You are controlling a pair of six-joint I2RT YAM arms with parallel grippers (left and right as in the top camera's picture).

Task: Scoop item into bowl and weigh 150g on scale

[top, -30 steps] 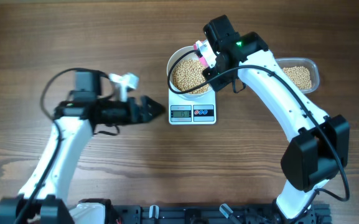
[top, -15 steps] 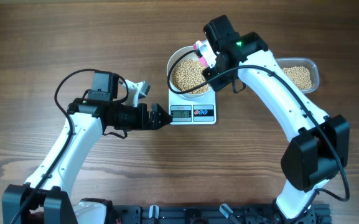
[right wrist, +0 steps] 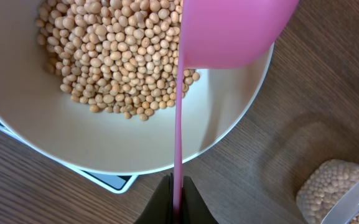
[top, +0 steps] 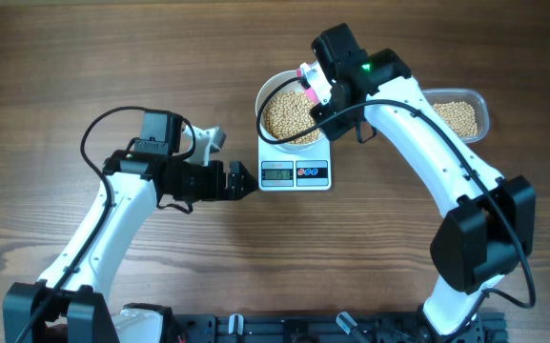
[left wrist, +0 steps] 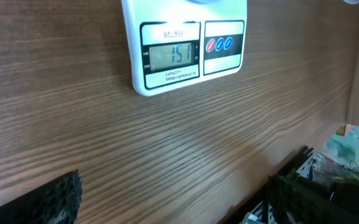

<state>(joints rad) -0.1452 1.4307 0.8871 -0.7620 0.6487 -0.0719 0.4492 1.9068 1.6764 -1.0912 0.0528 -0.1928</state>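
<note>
Left end effector (top: 243, 179) neared the white scale (left wrist: 185, 74) showing 151

1 white bowl (top: 264, 103) sits at upper centre of the overhead view, on 1 scale (top: 295, 174). 1 clear tub (top: 483, 107) is at upper right. There is 1 pink scoop (right wrist: 229, 31). The beans (top: 289, 116) lie in 2 heaps, too many to count singly. The scale has 1 display (left wrist: 171, 55) and 3 buttons (left wrist: 211, 45). There are 2 arms: left arm (top: 112, 219) and right arm (top: 427, 143).
</note>
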